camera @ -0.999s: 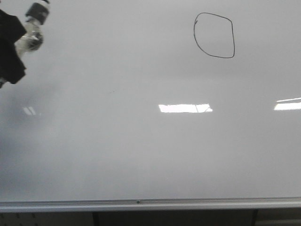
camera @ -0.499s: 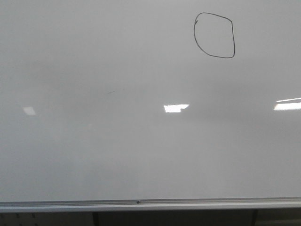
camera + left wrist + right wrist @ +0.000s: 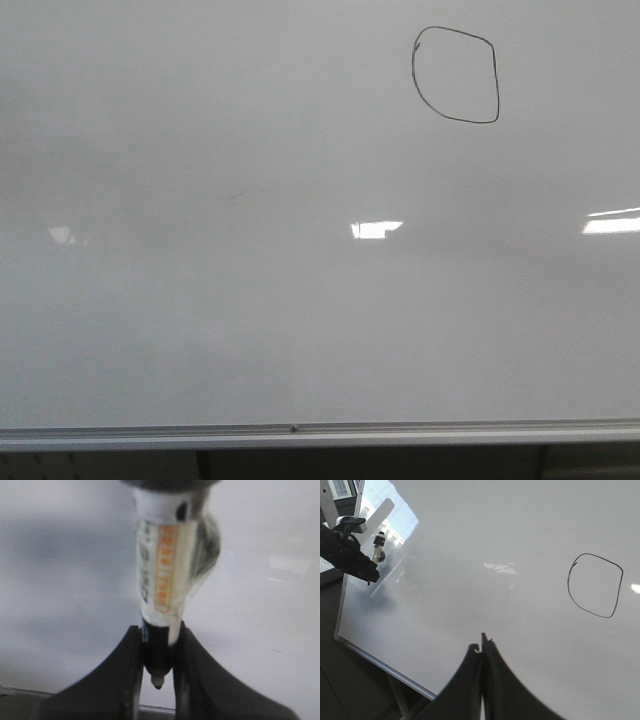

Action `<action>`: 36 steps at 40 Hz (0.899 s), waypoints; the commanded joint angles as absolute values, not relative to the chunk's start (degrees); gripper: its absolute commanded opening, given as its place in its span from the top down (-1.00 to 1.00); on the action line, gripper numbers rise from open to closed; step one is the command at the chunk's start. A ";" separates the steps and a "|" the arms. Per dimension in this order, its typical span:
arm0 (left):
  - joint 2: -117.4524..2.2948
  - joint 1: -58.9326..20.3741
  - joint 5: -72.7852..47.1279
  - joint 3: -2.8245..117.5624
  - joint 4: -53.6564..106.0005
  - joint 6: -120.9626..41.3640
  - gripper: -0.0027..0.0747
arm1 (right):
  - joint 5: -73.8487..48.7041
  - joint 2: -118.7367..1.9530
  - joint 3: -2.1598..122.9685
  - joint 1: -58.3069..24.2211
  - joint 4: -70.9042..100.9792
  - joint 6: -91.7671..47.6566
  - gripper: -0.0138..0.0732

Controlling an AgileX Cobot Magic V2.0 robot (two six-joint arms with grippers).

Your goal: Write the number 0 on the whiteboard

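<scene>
The number 0 sits closed near the whiteboard top-right corner, well apart from the left end effector pinching the marker; right end effector is pressed together.

The left gripper is clamped on a marker, its dark fingers pinching the black end. The right gripper holds nothing, fingers pressed together. Neither arm shows in the front view.

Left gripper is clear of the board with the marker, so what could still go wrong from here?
The left gripper holds the marker near its writing end, so the long body could tilt or slip. The tip looks uncapped and may streak the whiteboard if it swings back. The number 0 could smudge if brushed.
</scene>
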State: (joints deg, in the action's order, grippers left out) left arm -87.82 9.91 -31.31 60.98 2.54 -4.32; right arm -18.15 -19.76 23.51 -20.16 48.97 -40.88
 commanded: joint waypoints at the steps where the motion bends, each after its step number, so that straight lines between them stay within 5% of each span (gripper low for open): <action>1: -88.04 9.48 -30.95 65.29 2.77 -4.40 0.98 | -15.47 -19.94 24.94 -20.02 50.29 -41.53 0.84; 19: -93.36 9.16 -33.43 70.91 3.12 -4.40 0.93 | -15.70 -19.94 24.94 -20.02 50.29 -41.53 0.84; 36: -93.23 9.16 -35.49 70.91 3.00 -4.48 -0.50 | -15.70 -19.94 24.94 -20.02 50.29 -41.53 0.84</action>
